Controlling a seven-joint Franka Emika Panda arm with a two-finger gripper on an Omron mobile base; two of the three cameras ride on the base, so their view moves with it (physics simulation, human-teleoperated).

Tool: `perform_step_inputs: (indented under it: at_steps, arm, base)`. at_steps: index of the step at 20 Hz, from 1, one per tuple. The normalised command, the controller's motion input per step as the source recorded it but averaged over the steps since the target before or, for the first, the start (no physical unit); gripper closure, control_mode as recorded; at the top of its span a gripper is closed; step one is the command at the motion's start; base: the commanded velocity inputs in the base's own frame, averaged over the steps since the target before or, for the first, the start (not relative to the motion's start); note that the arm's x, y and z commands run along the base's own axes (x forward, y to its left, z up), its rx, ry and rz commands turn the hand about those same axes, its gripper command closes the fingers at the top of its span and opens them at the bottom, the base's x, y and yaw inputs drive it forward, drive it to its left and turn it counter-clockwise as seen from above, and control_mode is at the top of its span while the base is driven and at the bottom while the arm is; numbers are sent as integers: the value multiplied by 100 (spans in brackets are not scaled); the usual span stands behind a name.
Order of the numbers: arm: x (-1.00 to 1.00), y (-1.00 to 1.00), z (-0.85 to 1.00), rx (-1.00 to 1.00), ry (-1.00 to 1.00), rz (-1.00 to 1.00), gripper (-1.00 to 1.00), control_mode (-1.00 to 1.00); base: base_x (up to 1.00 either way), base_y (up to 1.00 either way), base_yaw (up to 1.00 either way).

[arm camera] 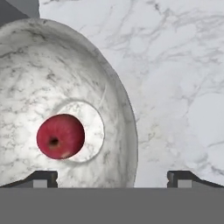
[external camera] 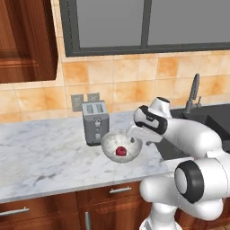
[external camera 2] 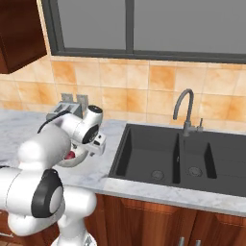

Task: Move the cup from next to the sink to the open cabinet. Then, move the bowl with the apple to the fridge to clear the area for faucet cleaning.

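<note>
I'm hanging over the bowl [arm camera: 52, 109] with my gripper [arm camera: 111, 178] spread wide and nothing in it, one fingertip sitting inside the rim and the other outside over the marble counter [arm camera: 179, 78], so I'm straddling the bowl's wall. The apple [arm camera: 60, 136] is lying in the bowl's flat centre, close to my inner fingertip. From the left base view the bowl [external camera: 121, 144] is sitting on the counter [external camera: 40, 152] just in front of the toaster [external camera: 95, 122] and a little left of the sink [external camera: 211, 121], with the apple [external camera: 121, 151] inside it. To do this well, I'm judging I should be coming straight down so the rim slides between my fingers, keeping the inner one clear of the apple, then pinching the wall firmly and lifting level so the fruit isn't rolling out. The rim is thin and curved, so a shallow bite could be slipping. What I'm not making out: how high I am above the rim is probably small but unclear. In the right base view the bowl [external camera 2: 71, 161] is mostly blocked by my arm, though the faucet [external camera 2: 185, 113] and sink [external camera 2: 192, 158] are showing plainly.
</note>
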Motion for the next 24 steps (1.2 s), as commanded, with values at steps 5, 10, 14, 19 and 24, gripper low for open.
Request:
perform_step_inputs:
  at_steps: [5,10,14,19,24]
  arm:
    - [18,11,-49,0,0,0,100,-100]
    - [1,0,0,0,0,0,100,-100]
    - [-41,0,36,4,-7,-4,100,-100]
    - [-89,-27,100,21,-11,-27,100,-100]
    - [-99,-21,100,22,-6,-51,100,-100]
  base:
    - [0,0,0]
    - [0,0,0]
    - [0,0,0]
    - [0,0,0]
    - [0,0,0]
